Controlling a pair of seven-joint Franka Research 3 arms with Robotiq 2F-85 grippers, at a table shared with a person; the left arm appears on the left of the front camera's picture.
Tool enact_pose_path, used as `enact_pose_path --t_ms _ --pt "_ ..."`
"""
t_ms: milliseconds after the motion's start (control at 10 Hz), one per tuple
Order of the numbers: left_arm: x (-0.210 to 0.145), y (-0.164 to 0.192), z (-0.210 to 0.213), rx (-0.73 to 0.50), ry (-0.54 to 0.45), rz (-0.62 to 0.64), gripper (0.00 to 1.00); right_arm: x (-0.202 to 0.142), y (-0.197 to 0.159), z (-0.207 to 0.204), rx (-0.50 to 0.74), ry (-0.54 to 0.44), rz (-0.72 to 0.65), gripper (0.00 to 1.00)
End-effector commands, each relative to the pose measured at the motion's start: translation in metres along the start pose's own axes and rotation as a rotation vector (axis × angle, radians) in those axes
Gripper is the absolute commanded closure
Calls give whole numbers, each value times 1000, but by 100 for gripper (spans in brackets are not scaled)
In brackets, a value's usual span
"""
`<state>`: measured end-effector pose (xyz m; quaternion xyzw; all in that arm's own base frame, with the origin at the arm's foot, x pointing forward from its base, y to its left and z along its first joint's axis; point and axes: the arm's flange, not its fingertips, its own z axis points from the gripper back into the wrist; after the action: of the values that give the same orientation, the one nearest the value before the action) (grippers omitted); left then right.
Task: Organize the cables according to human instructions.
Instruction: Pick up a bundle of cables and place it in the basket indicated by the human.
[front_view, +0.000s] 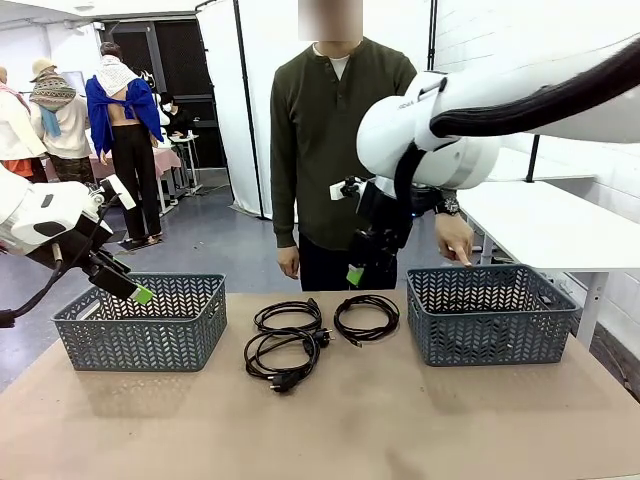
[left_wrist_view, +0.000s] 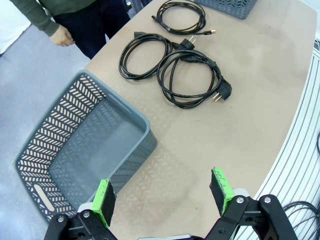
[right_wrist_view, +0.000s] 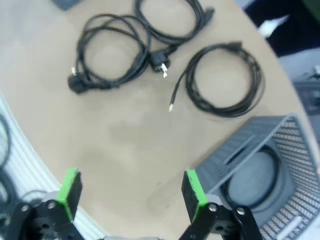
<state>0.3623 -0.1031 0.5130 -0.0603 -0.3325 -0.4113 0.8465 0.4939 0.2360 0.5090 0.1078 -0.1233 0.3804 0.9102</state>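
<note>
Front view: cables (front_view: 318, 338) between baskets (front_view: 487, 325); open tabletop (front_view: 330, 430) along near edge.

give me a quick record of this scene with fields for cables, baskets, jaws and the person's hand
cables on table: three coils, lying between the two baskets
fourth cable: coiled inside the right basket
left basket: empty
left gripper: jaws open, nothing held, near the left basket
right gripper: jaws open, nothing held, above the table
person's hand: fingers at the right basket's far rim
</note>
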Motion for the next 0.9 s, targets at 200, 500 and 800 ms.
enact_pose_path --t_ms 200,500,800 --pt "-1 1 0 -1 -1 5 0 62 -29 -27 -71 -2 -207 0" --pt "-1 1 0 -1 -1 5 0 85 -41 -51 -74 42 -265 0" --pt "-1 1 0 -1 -1 5 0 71 -41 -50 -61 15 -241 0"
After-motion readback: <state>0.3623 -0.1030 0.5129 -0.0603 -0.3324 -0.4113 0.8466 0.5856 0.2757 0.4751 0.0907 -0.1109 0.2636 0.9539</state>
